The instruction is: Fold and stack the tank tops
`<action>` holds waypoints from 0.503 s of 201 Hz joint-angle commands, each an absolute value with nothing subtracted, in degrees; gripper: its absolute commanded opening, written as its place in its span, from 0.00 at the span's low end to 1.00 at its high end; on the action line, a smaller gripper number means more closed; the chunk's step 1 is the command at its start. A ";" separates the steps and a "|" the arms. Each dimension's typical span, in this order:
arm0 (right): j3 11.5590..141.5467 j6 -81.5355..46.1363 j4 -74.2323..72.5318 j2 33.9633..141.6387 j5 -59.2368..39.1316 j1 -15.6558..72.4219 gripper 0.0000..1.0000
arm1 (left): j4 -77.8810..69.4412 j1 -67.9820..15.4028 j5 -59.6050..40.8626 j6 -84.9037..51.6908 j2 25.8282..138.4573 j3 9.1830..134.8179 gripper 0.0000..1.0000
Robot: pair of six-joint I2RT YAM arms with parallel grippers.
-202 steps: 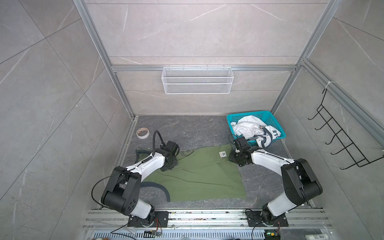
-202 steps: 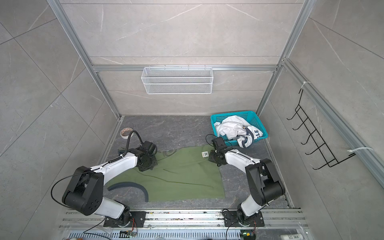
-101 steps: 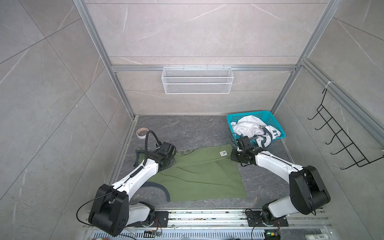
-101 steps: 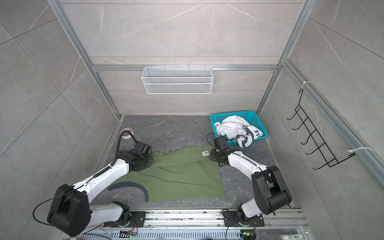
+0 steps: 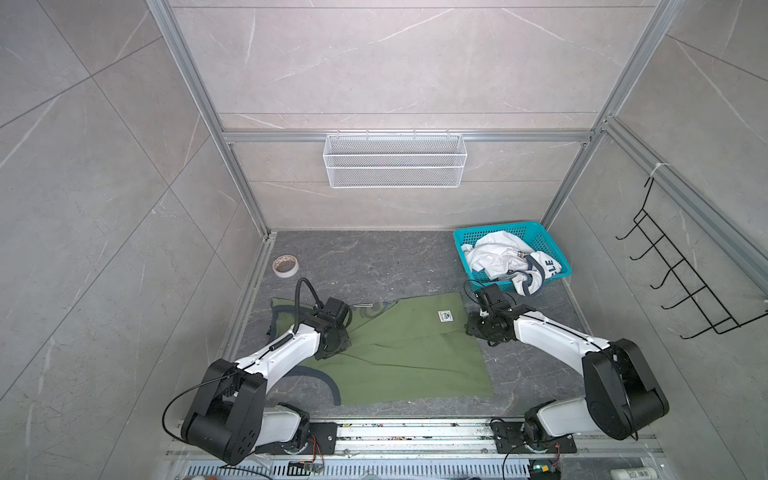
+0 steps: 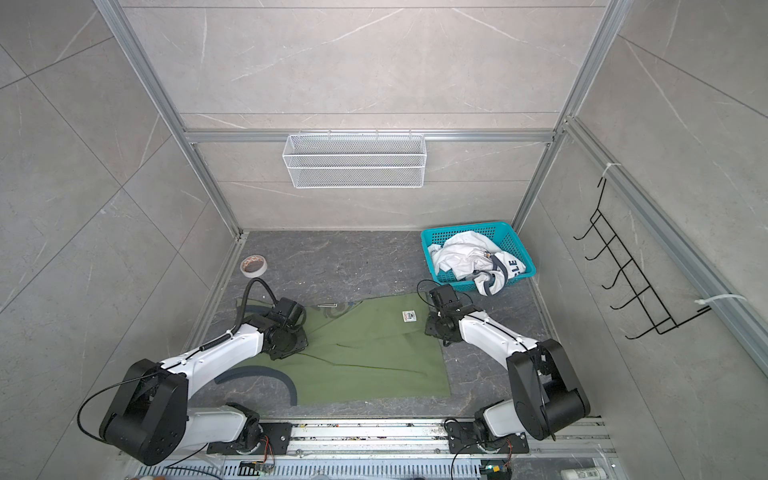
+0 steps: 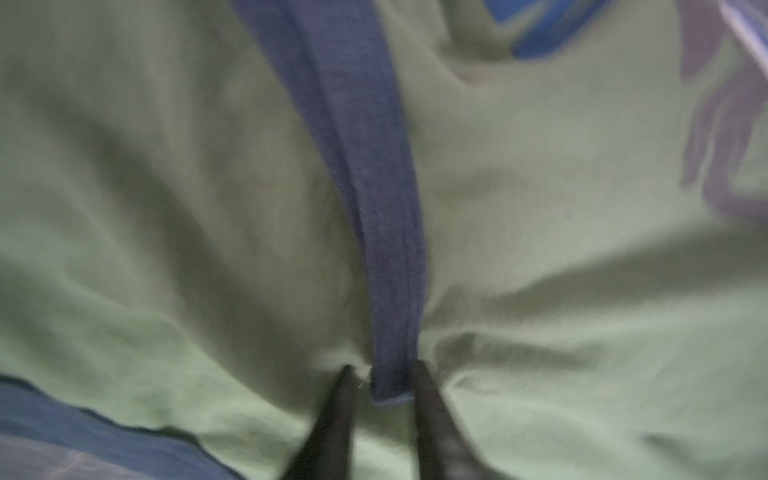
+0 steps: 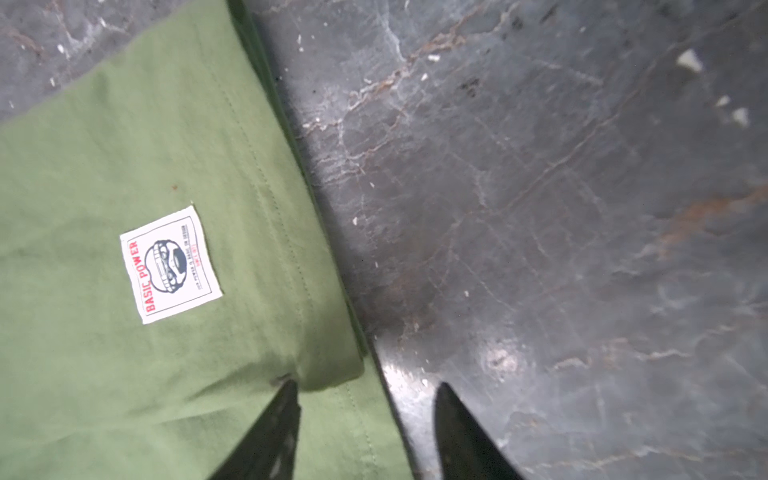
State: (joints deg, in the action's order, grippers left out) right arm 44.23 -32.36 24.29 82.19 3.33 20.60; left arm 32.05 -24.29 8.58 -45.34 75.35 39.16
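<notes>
The olive green tank top (image 5: 407,353) (image 6: 374,353) lies spread flat on the dark table, its white label (image 5: 445,316) near the far right corner. My left gripper (image 7: 382,374) hovers low over its left part, jaws open, with the end of a grey trim strap (image 7: 374,166) lying loose between the fingertips. At the top's right hem my right gripper (image 8: 368,390) is open, one fingertip over the green cloth (image 8: 124,166), one over bare table. The white tank top (image 5: 494,259) (image 6: 461,255) sits crumpled in the teal basket (image 5: 498,228).
A roll of tape (image 5: 285,265) lies at the far left of the table. The teal basket stands at the far right corner, just behind my right arm. A white wire shelf (image 5: 395,166) hangs on the back wall, and a black hook rack (image 5: 681,282) on the right wall.
The left gripper was shut on the green top and now stands open, the cloth let go; the right was already open and has opened wider. The left gripper has shifted a little toward the front.
</notes>
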 commanded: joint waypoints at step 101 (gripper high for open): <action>56.11 -37.00 24.29 92.05 -2.91 26.81 0.60 | 29.38 -25.22 3.99 -42.04 83.81 51.36 0.58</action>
State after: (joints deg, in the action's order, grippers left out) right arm 55.64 -33.74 24.56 87.50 -0.32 26.52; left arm 31.64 -24.69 6.87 -42.33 80.36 51.55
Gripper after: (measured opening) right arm 0.604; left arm 0.581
